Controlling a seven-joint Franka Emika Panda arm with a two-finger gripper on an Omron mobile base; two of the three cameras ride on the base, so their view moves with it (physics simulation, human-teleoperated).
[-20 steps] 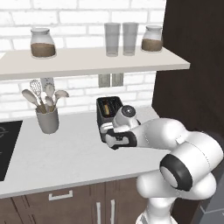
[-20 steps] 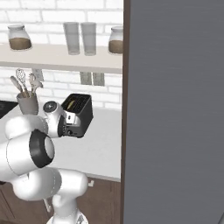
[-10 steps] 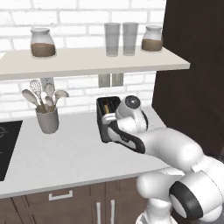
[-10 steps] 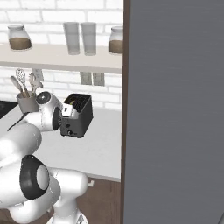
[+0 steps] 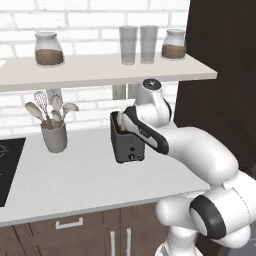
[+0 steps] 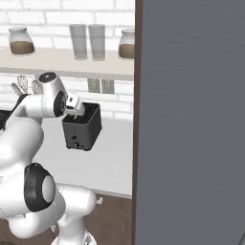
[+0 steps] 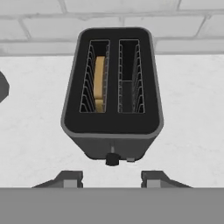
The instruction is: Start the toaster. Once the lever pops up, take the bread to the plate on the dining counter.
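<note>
The dark grey toaster (image 7: 113,127) stands on the white kitchen counter against the brick wall, its round knob (image 7: 112,159) low on the front. A tan slice of bread (image 7: 99,83) sits upright in its left slot in the hand view; the right slot is empty. My gripper (image 7: 111,178) hovers above the toaster's front edge and points down at it. Its fingertips (image 7: 70,177) stand apart with nothing between them. In the base views my hand (image 6: 74,105) hangs just over the toaster (image 5: 129,147) top. The plate and the dining counter are out of view.
A grey utensil cup (image 5: 54,137) stands left of the toaster, with a black hob (image 5: 7,170) beyond it. A shelf (image 5: 100,70) with jars and glasses runs close above my arm. A tall dark cabinet (image 6: 191,119) walls off the right side.
My hand has risen from the toaster's front to a spot above its top. The fingers, shut before, now stand apart.
</note>
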